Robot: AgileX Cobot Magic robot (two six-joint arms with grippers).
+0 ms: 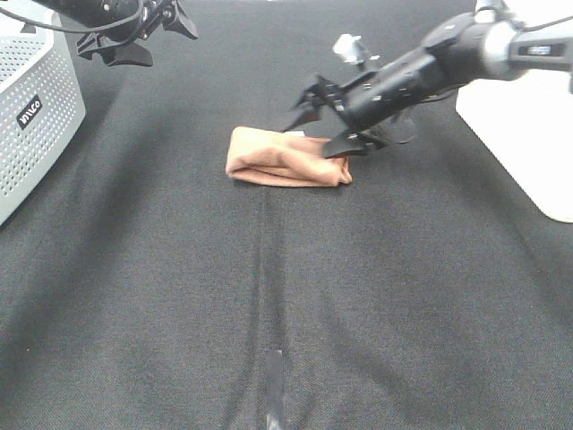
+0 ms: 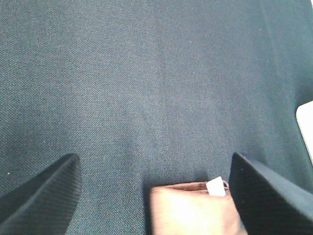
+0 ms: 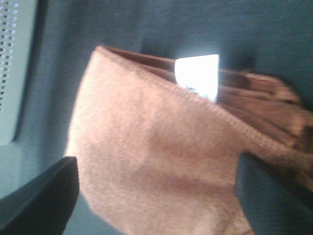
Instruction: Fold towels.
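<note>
The rust-brown towel [image 1: 285,159] lies folded into a small thick bundle in the middle of the black table cloth. My right gripper [image 1: 324,130] is open and hovers just over the bundle's right end, holding nothing. In the right wrist view the towel [image 3: 146,161] fills the space between the fingers [image 3: 44,200], and its white tag [image 3: 197,73] shows at the hem. My left gripper [image 1: 157,40] is open and empty, raised at the far left, well away from the towel. The left wrist view shows the towel [image 2: 193,213] and its tag [image 2: 215,186] between its fingers [image 2: 44,196].
A white perforated basket [image 1: 36,107] stands at the left edge; it also shows in the right wrist view [image 3: 14,63]. A white block [image 1: 528,134] stands at the right edge. A small metal piece [image 1: 351,47] sits at the back. A grey tape strip [image 1: 273,381] lies near the front.
</note>
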